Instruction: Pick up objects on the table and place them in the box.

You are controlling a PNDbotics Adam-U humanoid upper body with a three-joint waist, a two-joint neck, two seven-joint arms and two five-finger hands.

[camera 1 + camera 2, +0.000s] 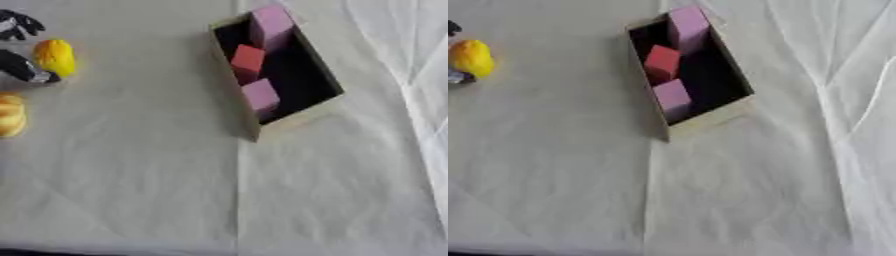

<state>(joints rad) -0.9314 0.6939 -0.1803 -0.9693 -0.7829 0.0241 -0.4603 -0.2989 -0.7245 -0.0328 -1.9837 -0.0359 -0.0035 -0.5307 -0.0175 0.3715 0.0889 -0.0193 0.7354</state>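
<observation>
Left hand (19, 47) at the view's left edge, black fingers spread wide open beside the yellow object (54, 57), which looks roundish. Box (325, 107) lies well to the right, long axis slanted, already holding two purple blocks (271, 25) and a red block (248, 60). Orange-yellow item (10, 115) waits near the left edge. Carry likely goes rightward. Right hand not seen.
</observation>
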